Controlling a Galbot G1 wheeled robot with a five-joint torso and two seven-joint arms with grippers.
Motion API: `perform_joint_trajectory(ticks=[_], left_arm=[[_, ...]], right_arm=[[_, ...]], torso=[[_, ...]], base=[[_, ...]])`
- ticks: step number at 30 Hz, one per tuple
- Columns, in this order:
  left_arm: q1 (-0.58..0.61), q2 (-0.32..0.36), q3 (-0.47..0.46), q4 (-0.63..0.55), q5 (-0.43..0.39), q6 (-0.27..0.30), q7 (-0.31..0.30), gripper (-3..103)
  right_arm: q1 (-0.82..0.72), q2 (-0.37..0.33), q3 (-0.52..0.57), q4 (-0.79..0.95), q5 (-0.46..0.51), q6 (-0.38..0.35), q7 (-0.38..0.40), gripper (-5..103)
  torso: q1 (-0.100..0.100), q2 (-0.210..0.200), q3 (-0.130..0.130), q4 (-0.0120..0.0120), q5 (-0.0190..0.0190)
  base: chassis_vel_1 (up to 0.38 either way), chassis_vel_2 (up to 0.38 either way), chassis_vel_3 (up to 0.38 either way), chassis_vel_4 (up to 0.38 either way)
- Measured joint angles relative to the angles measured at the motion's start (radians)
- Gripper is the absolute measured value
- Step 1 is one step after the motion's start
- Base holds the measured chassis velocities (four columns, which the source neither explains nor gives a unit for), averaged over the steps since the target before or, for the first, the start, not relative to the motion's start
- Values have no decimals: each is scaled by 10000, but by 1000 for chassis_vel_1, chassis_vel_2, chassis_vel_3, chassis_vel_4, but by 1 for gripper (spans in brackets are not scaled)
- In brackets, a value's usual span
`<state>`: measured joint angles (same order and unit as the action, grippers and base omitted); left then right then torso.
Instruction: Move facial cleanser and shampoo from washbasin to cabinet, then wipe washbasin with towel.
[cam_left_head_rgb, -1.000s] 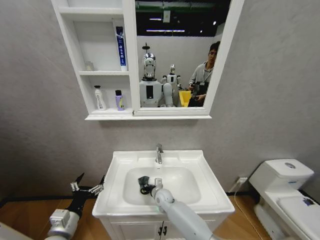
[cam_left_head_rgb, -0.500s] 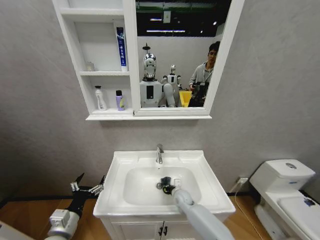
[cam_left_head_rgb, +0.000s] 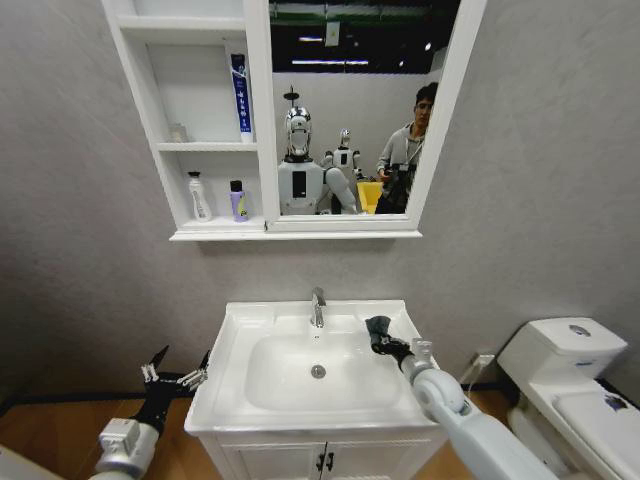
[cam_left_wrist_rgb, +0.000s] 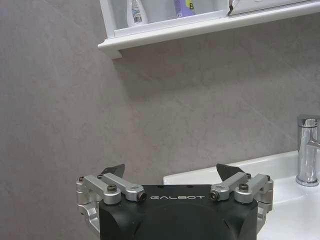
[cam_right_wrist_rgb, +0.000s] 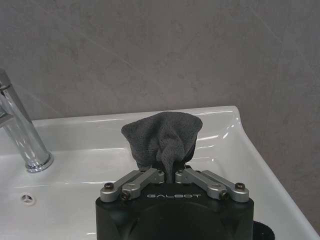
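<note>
Right gripper (cam_left_head_rgb: 385, 343): fingers closed tight on the towel (cam_left_head_rgb: 377, 331), a dark grey cloth bunched and standing up out of the jaws; in the right wrist view the towel (cam_right_wrist_rgb: 162, 137) hides the fingertips of the gripper (cam_right_wrist_rgb: 171, 172). The gripper sits over the back right part of the washbasin (cam_left_head_rgb: 400, 399), with the towel against the flat rim beside the bowl; whether it presses on the ceramic cannot be told. Tap (cam_left_head_rgb: 318, 307): chrome, upright, at the back centre of the rim, off to the gripper's left and near it. Drain (cam_left_head_rgb: 318, 371): in the bowl, below and left of the gripper. Left gripper (cam_left_head_rgb: 175, 378): fingers spread wide, holding nothing, hanging beside the washbasin's left edge and apart from it; in the left wrist view its gripper (cam_left_wrist_rgb: 170, 171) faces the grey wall with the washbasin corner ahead. Cabinet (cam_left_head_rgb: 257, 130): on the wall well above both grippers; a white bottle (cam_left_head_rgb: 199, 196) and a small purple bottle (cam_left_head_rgb: 238, 201) stand on its lowest shelf, a blue tube (cam_left_head_rgb: 241, 93) upright on the shelf above. Toilet (cam_left_head_rgb: 570, 385): on the floor, to the right of the right gripper.
</note>
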<state>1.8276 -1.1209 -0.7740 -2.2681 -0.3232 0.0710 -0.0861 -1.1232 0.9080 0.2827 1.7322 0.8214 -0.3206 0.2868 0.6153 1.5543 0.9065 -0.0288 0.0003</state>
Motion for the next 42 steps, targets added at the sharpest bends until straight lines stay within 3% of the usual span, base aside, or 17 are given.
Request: perform_joint_trajectory(ticks=[4,5,6,8,10,11,13,15,16,21,25,29,32,36,37,40,42], left_arm=[[0,0,0,0,0,0,0,100],[0,0,0,0,0,0,0,100],[0,0,0,0,0,0,0,100],[0,0,0,0,0,0,0,100],[0,0,0,1,0,0,0,100],[0,0,0,0,0,0,0,100],[0,0,0,0,0,0,0,100],[0,0,0,0,0,0,0,100],[0,0,0,0,0,0,0,100],[-1,0,0,0,0,0,0,100],[0,0,0,0,0,0,0,100],[0,0,0,0,0,0,0,100],[0,0,1,0,0,0,0,100],[0,0,1,0,0,0,1,100],[0,0,1,0,0,0,0,100],[1,-2,0,1,0,0,-1,100],[0,0,0,0,0,0,-1,100]], right_arm=[[489,50,1,-967,16,273,-296,3],[700,87,-8,-1326,34,296,-389,14],[700,87,-8,-1326,34,296,-389,14],[980,145,-57,-1842,175,271,-423,25],[1024,145,-73,-1952,312,215,-437,25],[1042,145,-96,-2080,473,139,-492,36],[1042,145,-103,-2156,497,128,-546,36],[1033,153,-92,-2355,324,226,-793,47],[1033,153,-92,-2355,324,226,-793,47],[1040,132,-67,-2723,-868,1007,-1424,70],[993,136,-3,-2857,-1698,1534,-1740,80],[712,296,377,-2895,-2691,2748,-2170,95],[-339,508,1330,-1773,-3347,3701,-1875,100],[-1706,598,2069,-408,-3602,3755,-1552,100],[-2752,741,2656,535,-3712,3735,-1431,100],[-5169,1631,3997,2388,-4050,3777,-1343,100],[-5922,2072,4312,2933,-4141,3866,-1334,100]], torso=[[0,-1,0,1,-1],[1,0,0,2,-1],[1,0,0,2,-1],[1,-1,0,3,-1],[1,-1,1,3,-2],[1,-1,1,2,-2],[1,-1,1,2,-2],[1,-1,1,1,-2],[1,-1,1,1,-2],[1,0,0,1,-3],[1,0,0,2,-4],[1,-1,0,3,-3],[2,-1,0,5,-4],[2,-1,-1,3,-3],[1,-1,0,-1,-1],[0,1,-2,-3,-5],[-1,1,-3,-5,-2]], base=[[0,0,0,0],[0,0,0,0],[0,0,0,0],[0,0,0,0],[0,0,0,0],[0,0,0,0],[0,0,0,0],[0,0,0,0],[0,0,0,0],[0,0,0,0],[0,0,0,0],[0,0,0,0],[0,0,0,0],[0,0,0,0],[0,0,0,0],[0,0,0,0],[0,0,0,0]])
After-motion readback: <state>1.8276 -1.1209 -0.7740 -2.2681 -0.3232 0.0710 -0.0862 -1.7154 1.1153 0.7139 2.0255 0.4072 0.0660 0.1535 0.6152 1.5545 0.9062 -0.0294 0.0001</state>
